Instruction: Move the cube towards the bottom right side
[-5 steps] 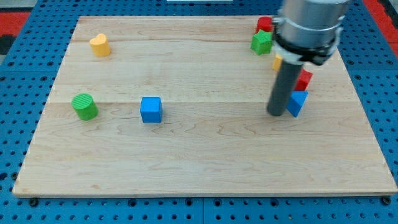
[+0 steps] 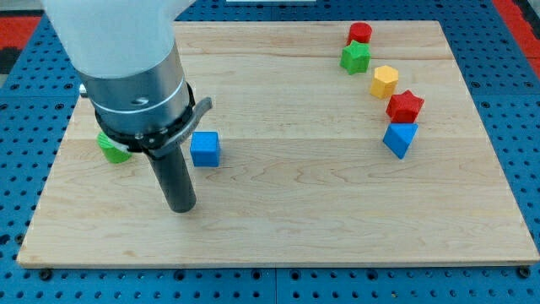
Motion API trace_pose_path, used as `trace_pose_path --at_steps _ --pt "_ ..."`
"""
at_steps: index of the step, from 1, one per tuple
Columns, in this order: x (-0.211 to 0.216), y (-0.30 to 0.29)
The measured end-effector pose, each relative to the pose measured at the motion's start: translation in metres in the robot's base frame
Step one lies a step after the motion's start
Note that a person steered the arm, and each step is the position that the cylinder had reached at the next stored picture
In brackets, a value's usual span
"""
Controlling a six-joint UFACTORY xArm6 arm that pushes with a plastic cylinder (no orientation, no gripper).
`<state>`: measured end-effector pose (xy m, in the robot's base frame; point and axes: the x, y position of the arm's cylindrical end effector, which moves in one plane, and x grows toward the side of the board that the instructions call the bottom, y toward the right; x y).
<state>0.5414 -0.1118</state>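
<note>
My tip [image 2: 182, 206] sits lower left of the blue cube [image 2: 204, 149] — apart; bare surface [image 2: 337, 219] stretches toward the frame's lower right. No jaws here — just a rod.

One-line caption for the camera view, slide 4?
My tip rests on the board just below-left of the blue cube, apart from it; five other blocks sit at upper right.

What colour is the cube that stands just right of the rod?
Blue. The cube shows clearly in the camera view, up-right of my tip.
</note>
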Motion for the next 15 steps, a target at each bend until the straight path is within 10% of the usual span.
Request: trace_pose_path --at_steps 4,15 --pt "-0.072 -0.026" --pt "-0.08 0.272"
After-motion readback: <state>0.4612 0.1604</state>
